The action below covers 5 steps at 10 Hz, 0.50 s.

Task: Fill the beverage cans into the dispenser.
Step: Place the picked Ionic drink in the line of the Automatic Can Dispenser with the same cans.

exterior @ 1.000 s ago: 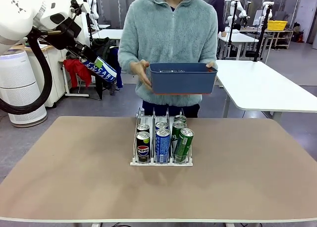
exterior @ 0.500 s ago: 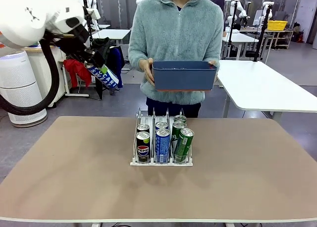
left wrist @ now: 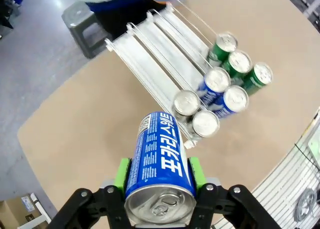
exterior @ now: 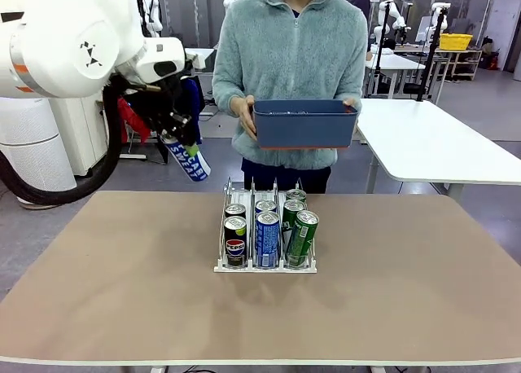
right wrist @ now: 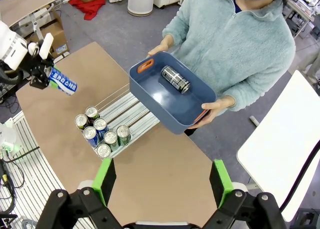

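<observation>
Seven cans (exterior: 268, 239) bunched at the near end of the rack (left wrist: 150, 44), mid-desk (exterior: 122, 291) — presumably to leave the lanes' far ends open for loading. Blue can (left wrist: 160, 159) pinched, tilted, between the green pads (left wrist: 121, 171) of the left gripper (exterior: 177, 141), above the far edge, left of the rack, clear air between. Right gripper (right wrist: 162, 181) spread wide, empty. Spare can (right wrist: 175, 79) lying in the bin (exterior: 305, 125) — held beyond the far edge.

The left pincer (left wrist: 159, 175) clamps a blue Pocari Sweat can (left wrist: 159, 149) between its green pads (left wrist: 121, 173), with the silver top toward the camera. Beyond it, the dispenser (left wrist: 150, 44) sits on the desk (left wrist: 70, 119). Bunched at one end of its lanes are two silver-topped cans (left wrist: 186, 102), two blue cans (left wrist: 235, 98) and three green cans (left wrist: 239, 63).
</observation>
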### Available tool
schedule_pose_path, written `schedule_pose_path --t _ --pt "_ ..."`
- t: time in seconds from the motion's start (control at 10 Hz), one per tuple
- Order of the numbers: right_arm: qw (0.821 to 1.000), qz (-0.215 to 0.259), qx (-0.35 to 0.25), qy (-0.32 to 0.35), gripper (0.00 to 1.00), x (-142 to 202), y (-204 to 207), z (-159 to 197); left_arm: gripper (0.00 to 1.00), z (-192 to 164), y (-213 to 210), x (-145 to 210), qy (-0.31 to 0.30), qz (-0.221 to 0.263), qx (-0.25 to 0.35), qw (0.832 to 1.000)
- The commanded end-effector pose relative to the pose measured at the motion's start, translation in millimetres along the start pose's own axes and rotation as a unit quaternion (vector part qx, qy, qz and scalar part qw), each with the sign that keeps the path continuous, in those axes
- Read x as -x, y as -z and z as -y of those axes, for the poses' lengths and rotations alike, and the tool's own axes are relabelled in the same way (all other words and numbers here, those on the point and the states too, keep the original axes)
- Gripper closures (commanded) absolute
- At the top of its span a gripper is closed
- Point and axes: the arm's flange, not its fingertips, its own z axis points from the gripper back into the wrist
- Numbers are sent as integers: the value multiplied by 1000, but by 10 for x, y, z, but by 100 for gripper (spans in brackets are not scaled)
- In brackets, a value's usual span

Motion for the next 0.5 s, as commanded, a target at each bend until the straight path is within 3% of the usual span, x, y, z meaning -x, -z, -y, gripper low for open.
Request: schedule_pose_path --t 0.0,0.4 --pt "1000 -1 -3 -6 0 3 -1 -13 43 -127 -61 -19 -12 14 -9 1000" --pt "1000 -1 -3 -6 0 3 -1 -13 43 -127 -61 -19 -12 14 -9 1000"
